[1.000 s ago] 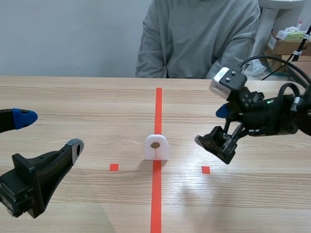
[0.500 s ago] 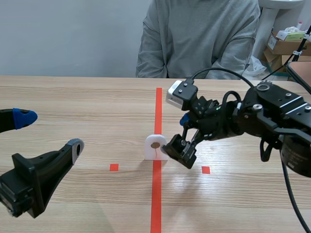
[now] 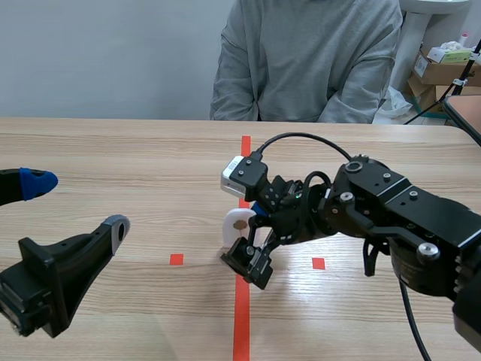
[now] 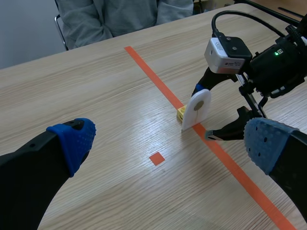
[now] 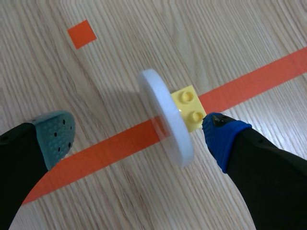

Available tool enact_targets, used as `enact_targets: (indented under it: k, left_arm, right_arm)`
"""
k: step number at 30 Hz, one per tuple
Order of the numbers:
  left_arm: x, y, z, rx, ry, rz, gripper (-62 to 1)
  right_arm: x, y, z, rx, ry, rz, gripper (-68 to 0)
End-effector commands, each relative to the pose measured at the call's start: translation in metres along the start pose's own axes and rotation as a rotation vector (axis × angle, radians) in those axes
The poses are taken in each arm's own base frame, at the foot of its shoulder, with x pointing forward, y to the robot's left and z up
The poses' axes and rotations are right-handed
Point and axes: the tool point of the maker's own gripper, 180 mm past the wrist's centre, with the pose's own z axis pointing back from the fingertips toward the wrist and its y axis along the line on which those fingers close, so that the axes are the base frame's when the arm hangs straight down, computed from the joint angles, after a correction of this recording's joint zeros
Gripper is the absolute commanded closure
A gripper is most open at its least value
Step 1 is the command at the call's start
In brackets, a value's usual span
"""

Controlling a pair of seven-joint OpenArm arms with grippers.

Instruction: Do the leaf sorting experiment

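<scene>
No legible text or numbers, cardboard box (image 3: 440,73) label too small

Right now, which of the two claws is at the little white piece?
The right gripper: its open fingers straddle the white piece; the left gripper is far off.

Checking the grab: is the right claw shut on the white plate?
No, the right claw is open, its greenish pad well clear of the white plate.

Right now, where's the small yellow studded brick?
Right wrist view: the yellow studded brick sits on the orange-red centre tape line, against the far face of the white arched plate, inside the open right gripper, beside its blue-padded finger.
</scene>
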Motion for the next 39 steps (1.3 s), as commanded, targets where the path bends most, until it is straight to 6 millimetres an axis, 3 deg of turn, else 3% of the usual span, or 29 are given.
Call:
enact_targets:
  k: [1,8,13,18,23,30,39]
  left_arm:
    - [0.0060,-0.0016,0.0004,-0.001,-0.024,0.007,-62.3]
    - [0.0060,-0.0016,0.0004,-0.001,-0.024,0.007,-62.3]
    - [0.0045,-0.0016,0.0004,-0.001,-0.016,0.007,-62.3]
    - [0.0024,-0.0016,0.0004,-0.001,-0.004,0.007,-62.3]
    - [0.0025,-0.0016,0.0004,-0.001,-0.005,0.007,-62.3]
    - [0.0025,-0.0016,0.0004,-0.001,-0.005,0.007,-62.3]
    - [0.0026,-0.0016,0.0004,-0.001,-0.005,0.007,-62.3]
  right_arm:
    - [0.0177,-0.0154,0.0064,-0.035,-0.044,0.025,-51.0]
    - [0.0212,-0.0162,0.0066,-0.040,-0.065,0.023,-42.7]
    - [0.0249,-0.0186,0.0069,-0.057,-0.089,0.016,-33.1]
    - [0.0245,-0.0163,0.0063,-0.055,-0.099,0.010,-31.4]
    - [0.0259,-0.0154,0.0063,-0.054,-0.111,0.009,-17.2]
    - [0.0244,-0.0154,0.0061,-0.054,-0.102,0.008,-6.3]
    - [0.0245,-0.0154,0.0062,-0.054,-0.103,0.008,-1.9]
